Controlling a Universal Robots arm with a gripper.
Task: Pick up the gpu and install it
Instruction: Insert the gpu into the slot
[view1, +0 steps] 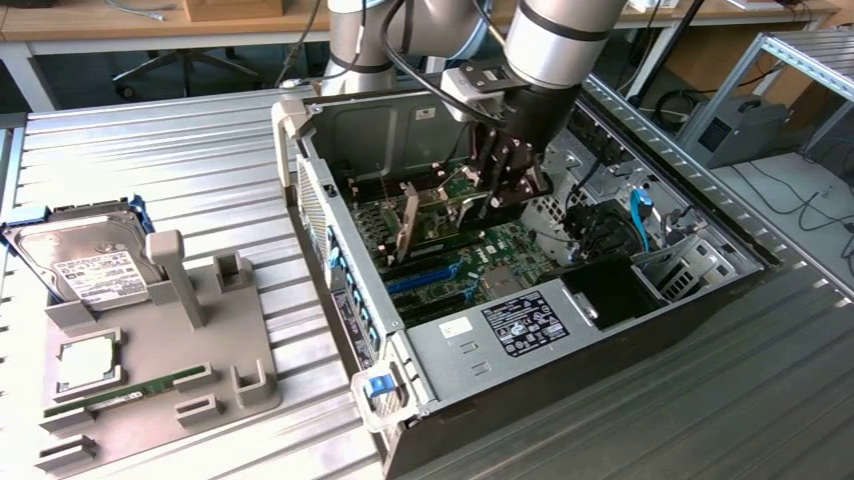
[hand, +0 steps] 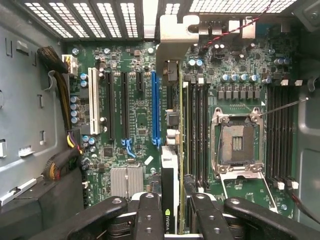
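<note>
While the gripper (hand: 170, 220) hangs inside an open computer case (hand: 30, 100), its partly closed jaws clamp one graphics card (hand: 169, 170) edge-on between them. Any tilt could probably make the card miss its slot and scrape the board (hand: 141, 122). Just beyond the jaws: one blue slot (hand: 154, 105), one white slot (hand: 93, 100). Farther off: one empty processor socket (hand: 237, 137).

1 gpu (hand: 169, 185) | 1 hard drive (view1: 87, 265) | 1 RAM stick (view1: 134, 390) | 1 case (view1: 454, 345)
</note>
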